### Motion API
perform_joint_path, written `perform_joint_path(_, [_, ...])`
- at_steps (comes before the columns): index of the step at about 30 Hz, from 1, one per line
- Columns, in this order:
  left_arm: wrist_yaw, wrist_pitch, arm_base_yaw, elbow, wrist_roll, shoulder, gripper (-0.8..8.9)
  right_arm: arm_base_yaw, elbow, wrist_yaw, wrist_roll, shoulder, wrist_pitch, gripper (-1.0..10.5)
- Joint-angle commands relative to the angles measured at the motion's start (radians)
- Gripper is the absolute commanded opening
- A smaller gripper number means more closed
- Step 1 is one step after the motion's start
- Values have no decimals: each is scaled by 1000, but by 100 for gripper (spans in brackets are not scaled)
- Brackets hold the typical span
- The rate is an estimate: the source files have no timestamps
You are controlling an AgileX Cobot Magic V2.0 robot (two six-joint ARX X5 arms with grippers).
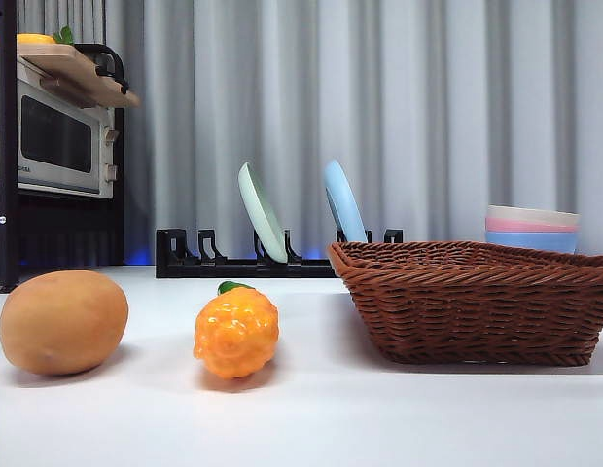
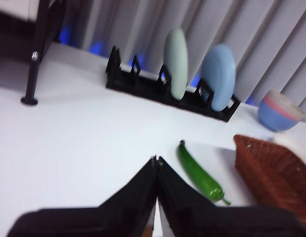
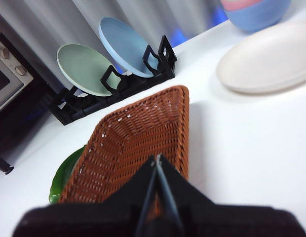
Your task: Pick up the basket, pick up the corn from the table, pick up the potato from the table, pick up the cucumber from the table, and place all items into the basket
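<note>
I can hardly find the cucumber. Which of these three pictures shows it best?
The left wrist view: the cucumber lies there in full on the white table, beside the basket. The right wrist view shows only a green edge peeking from behind the basket. The front view does not show it at all.

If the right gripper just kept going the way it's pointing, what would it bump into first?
Most likely the basket: the right gripper, jaws shut, points straight over its woven inside. Depth is unclear.
</note>
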Motion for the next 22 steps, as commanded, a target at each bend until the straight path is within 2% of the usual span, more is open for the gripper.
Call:
perform_joint_path(1, [8,-19,2,82,39,88,-8,0,85,0,-57,106,2,-11])
perform_joint_path(11, [141,-225,0,416,249,456,-8,0,432,-10,-207,509,-140,-11])
perform_joint_path(16, [226,-306,0,533,324,606,7,-1,606,-144,-325,719,-307,3])
perform_joint_path(18, [241,-317,0,560,324,645,95,-1,657,-189,-351,792,-348,78])
perform_joint_path(20, [239,-317,0,572,323,670,276,-1,693,-206,-357,858,-360,271])
perform_joint_path(22, [239,-315,-1,573,322,681,348,-1,716,-207,-367,916,-359,353])
